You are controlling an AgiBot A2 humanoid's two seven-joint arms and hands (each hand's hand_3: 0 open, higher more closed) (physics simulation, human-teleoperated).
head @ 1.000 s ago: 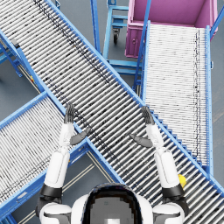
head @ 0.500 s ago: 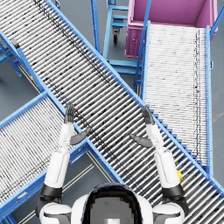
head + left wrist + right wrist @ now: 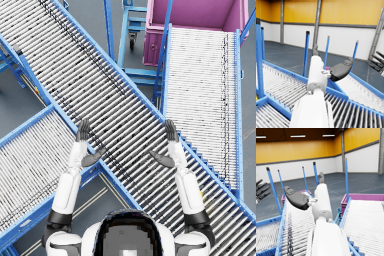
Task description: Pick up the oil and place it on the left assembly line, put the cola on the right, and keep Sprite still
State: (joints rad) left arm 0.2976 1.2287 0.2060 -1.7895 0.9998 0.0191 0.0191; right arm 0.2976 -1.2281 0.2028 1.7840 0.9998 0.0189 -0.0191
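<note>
Over the blue-framed grey steel roller conveyor (image 3: pixel 115 100), the dark left hand (image 3: pixel 83 144) and right hand (image 3: pixel 171 145) hover, fingers (image 3: pixel 83 129) spread and holding nothing, probably poised to grasp whatever arrives

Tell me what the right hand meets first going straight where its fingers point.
Way looks free: the right hand hovers above the roller conveyor; a blue post stands near that line, depth unclear.

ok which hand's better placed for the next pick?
Neither yet: no bottle shows. Both hang open, level: left hand at the middle conveyor's rail by the left line, right hand at its rail by the right line.
</note>
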